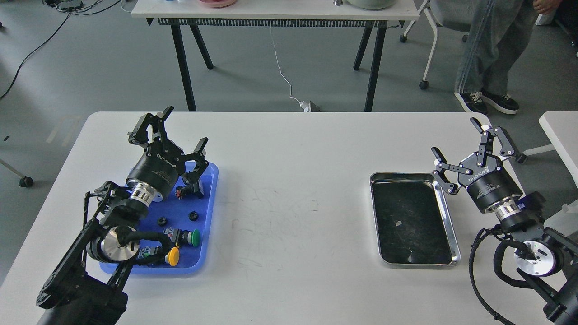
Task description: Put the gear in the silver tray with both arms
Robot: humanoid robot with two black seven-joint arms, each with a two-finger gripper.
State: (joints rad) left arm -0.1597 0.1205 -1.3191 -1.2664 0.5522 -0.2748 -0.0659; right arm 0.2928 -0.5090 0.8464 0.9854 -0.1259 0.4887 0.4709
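Two small black gears, one [162, 221] and another [193, 215], lie in the blue tray [205, 255] at the left of the white table. My left gripper [178, 134] hovers over the far end of that tray, open, with nothing between its fingers. The silver tray [406, 175] sits on the right side of the table, its dark scratched floor bare. Just beyond the silver tray's far right corner is my right gripper [457, 139], open and holding nothing.
The blue tray also holds a green push button [193, 238], a yellow push button [173, 256] and a small black-and-red part [183, 192]. A second table [271, 11] and a person's legs [487, 58] are beyond the far edge. Bare tabletop [293, 203] separates the trays.
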